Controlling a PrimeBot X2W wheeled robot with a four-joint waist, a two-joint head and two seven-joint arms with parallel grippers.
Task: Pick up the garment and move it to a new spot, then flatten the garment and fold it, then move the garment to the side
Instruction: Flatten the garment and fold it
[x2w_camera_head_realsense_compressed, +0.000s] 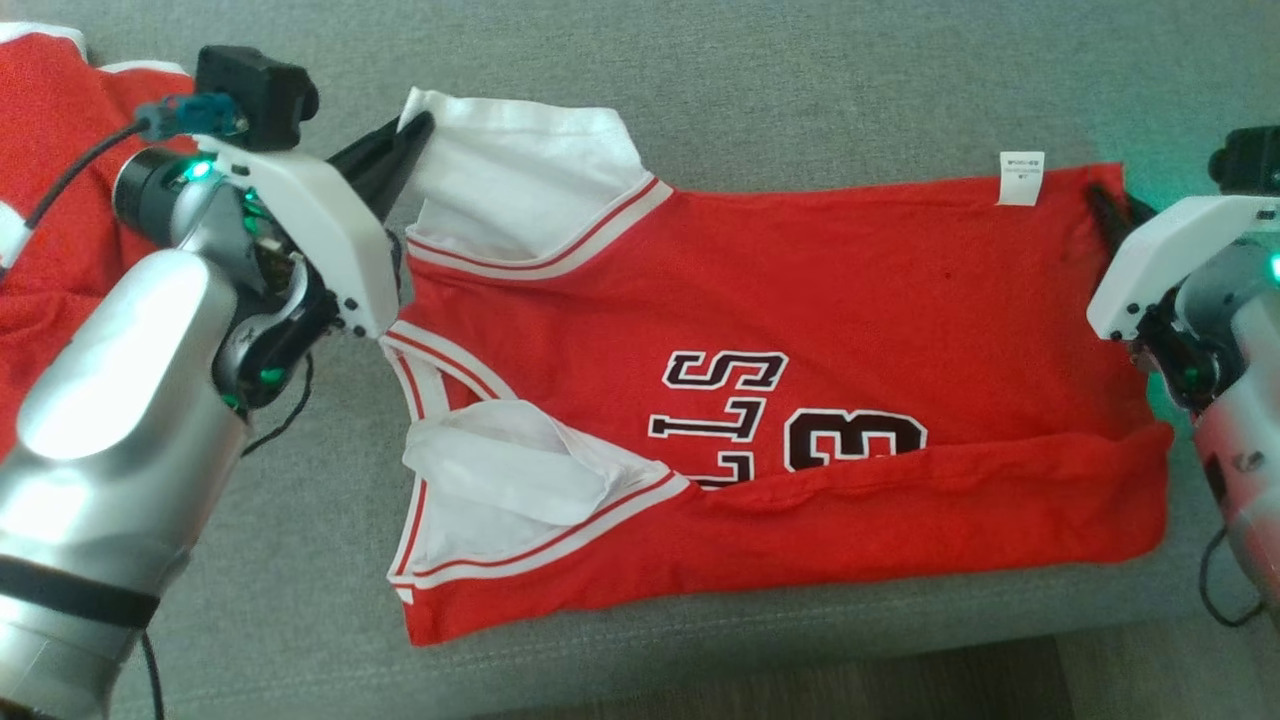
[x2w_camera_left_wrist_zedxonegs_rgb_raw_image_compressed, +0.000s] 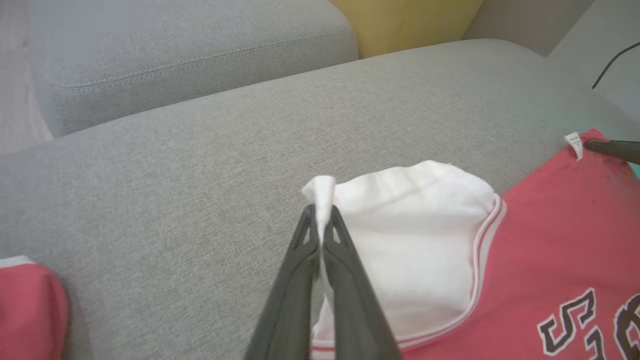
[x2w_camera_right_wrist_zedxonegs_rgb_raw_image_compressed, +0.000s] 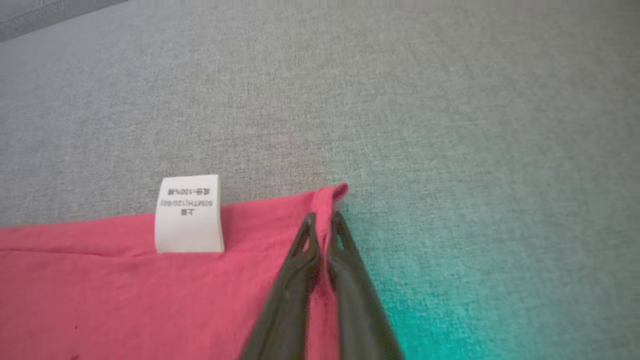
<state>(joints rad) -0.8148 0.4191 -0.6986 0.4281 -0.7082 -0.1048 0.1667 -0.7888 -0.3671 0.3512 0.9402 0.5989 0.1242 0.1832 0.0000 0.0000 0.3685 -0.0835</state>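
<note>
On the grey sofa cushion (x2w_camera_head_realsense_compressed: 700, 60) the garment (x2w_camera_head_realsense_compressed: 850, 300) lies spread sideways, with the collar end toward the left arm and the hem toward the right.

Left gripper (x2w_camera_left_wrist_zedxonegs_rgb_raw_image_compressed: 320, 212): fingers pressed together on the far white sleeve corner.

Right gripper (x2w_camera_right_wrist_zedxonegs_rgb_raw_image_compressed: 324, 222): narrow, pinching the far hem corner just beside the care label (x2w_camera_right_wrist_zedxonegs_rgb_raw_image_compressed: 189, 214).

Judgement: thin knit, light and limp. It should sag between the two holds, so corners are the sound places to grasp. Both pinches look shallow and may slip.

The near edge is folded up over the lettering (x2w_camera_head_realsense_compressed: 740, 400), leaving part unreadable. Cannot tell whether each pinch takes one layer or two. Another red cloth (x2w_camera_head_realsense_compressed: 50, 150) is cut off at the left edge.
</note>
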